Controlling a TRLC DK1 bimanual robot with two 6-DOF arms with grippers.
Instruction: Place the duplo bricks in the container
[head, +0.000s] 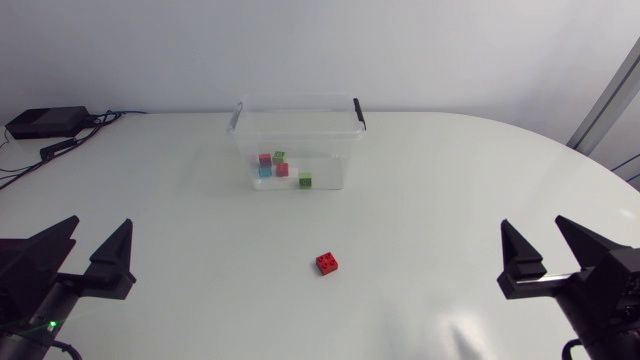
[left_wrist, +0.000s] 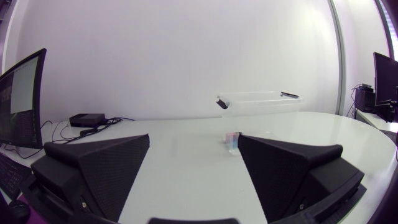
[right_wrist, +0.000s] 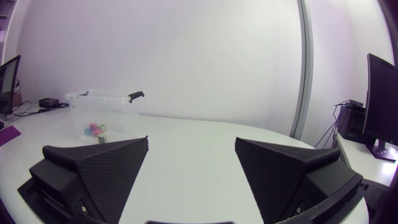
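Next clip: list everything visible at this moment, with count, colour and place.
table: one, white, under everything
container: one, clear with black handles, far middle of table
bricks in container: about five, pink, green, blue, red, on its floor
loose brick: one, red, on table before container
box: one, black, cabled, table's far left corner
left arm: one, black jaws open, empty, near left edge
right arm: one, black jaws open, empty, near right edge

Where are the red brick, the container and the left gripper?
red brick (head: 327, 263), head view, studded top.
container (head: 300, 134), head view, front rim.
left gripper (head: 100, 221), head view, midway between fingertips.
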